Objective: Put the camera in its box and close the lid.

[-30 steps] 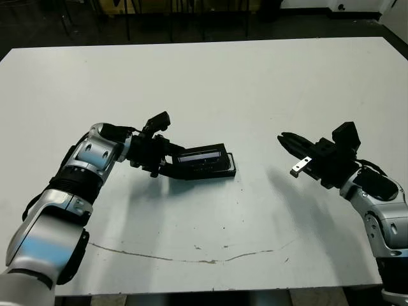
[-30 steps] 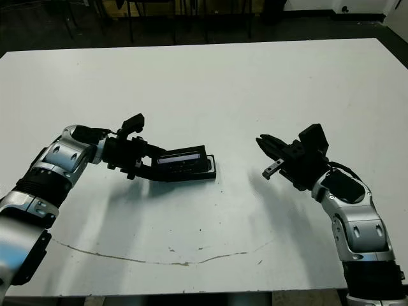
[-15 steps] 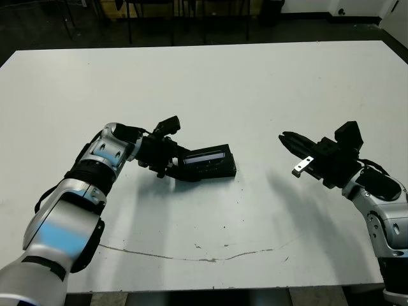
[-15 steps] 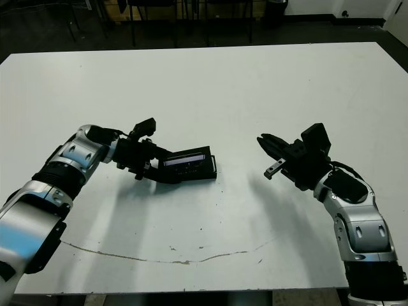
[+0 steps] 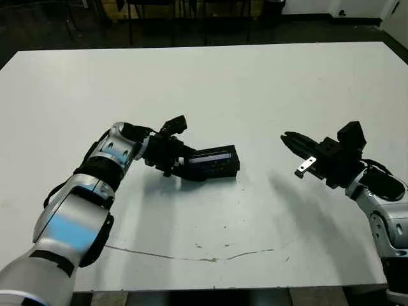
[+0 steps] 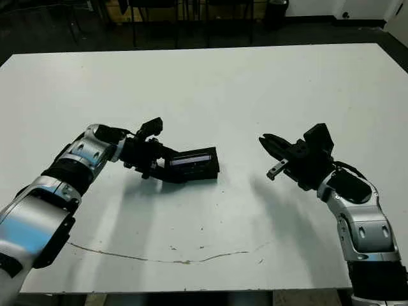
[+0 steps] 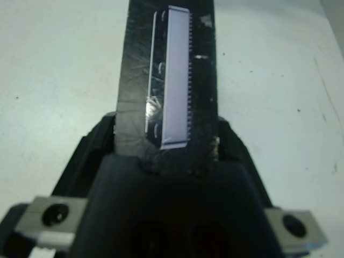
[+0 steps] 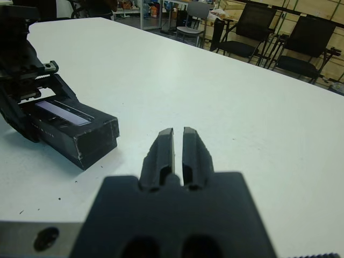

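Note:
The black box rests on the white table left of centre. The lid, black with a shiny silvery panel, lies on top of it, nearly flat. My left gripper is shut on the lid's left end, one finger on each long side, as the left wrist view of the lid shows. My right gripper hovers to the box's right, well apart from it, shut on nothing; its fingers point toward the box. The camera is hidden.
A thin dark crack line runs across the table near its front edge. Chairs and dark floor lie beyond the far edge.
The lid, tilted up a second ago, has come down almost flat on the box, with my left gripper following it. The head view shifted a little. The right arm held still.

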Controlling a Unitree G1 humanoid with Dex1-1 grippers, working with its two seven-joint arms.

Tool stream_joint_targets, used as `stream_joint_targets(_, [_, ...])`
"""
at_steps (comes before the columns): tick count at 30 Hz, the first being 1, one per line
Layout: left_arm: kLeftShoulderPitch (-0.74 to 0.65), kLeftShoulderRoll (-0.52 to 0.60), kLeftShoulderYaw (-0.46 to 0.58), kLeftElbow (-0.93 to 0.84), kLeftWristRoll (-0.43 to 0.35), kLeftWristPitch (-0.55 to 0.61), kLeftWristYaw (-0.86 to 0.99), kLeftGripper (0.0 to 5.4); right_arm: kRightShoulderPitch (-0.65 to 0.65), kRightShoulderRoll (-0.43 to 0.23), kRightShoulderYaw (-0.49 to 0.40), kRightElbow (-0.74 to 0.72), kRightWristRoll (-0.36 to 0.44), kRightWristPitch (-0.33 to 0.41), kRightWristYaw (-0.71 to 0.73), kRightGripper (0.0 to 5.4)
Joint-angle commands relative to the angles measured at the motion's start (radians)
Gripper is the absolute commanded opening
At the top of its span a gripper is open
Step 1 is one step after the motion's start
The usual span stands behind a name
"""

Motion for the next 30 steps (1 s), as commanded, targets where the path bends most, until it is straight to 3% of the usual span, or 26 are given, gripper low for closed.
stream_joint_targets(1, [0.066, -0.108, -0.046, 0.047, 0.055, 0.016, -0.011, 2.79, 0.021, -0.013, 0.000, -0.001, -0.014, -0.004, 0.001, 0.00])
stream_joint_targets(4, [0.065, -0.135, -0.057, 0.053, 0.073, -0.005, -0.004, 2.79, 0.023, -0.013, -0.002, -0.014, -0.005, 0.025, -0.007, 0.00])
stream_joint_targets(11, [0.055, -0.146, -0.075, 0.065, 0.117, 0.006, -0.014, 2.79, 0.031, -0.015, 0.002, -0.026, -0.020, 0.016, -0.015, 0.00])
stream_joint_targets(19, [0.068, -0.072, -0.083, 0.057, 0.147, 0.037, -0.044, 2.79, 0.024, -0.007, 0.003, -0.012, -0.008, 0.016, -0.007, 0.00])
stream_joint_targets(22, [0.090, -0.033, -0.101, 0.024, 0.174, -0.016, -0.003, 2.79, 0.022, -0.001, 0.003, -0.006, 0.000, 0.013, -0.004, 0.00])
stream_joint_targets(26, [0.132, 0.015, -0.103, -0.002, 0.179, -0.138, 0.045, 3.50, 0.019, -0.001, 0.006, 0.002, -0.002, 0.007, 0.000, 0.00])
stream_joint_targets(30, [0.146, 0.034, -0.100, 0.009, 0.178, -0.151, 0.059, 4.21, 0.021, -0.003, 0.011, 0.000, -0.015, -0.007, -0.004, 0.00])
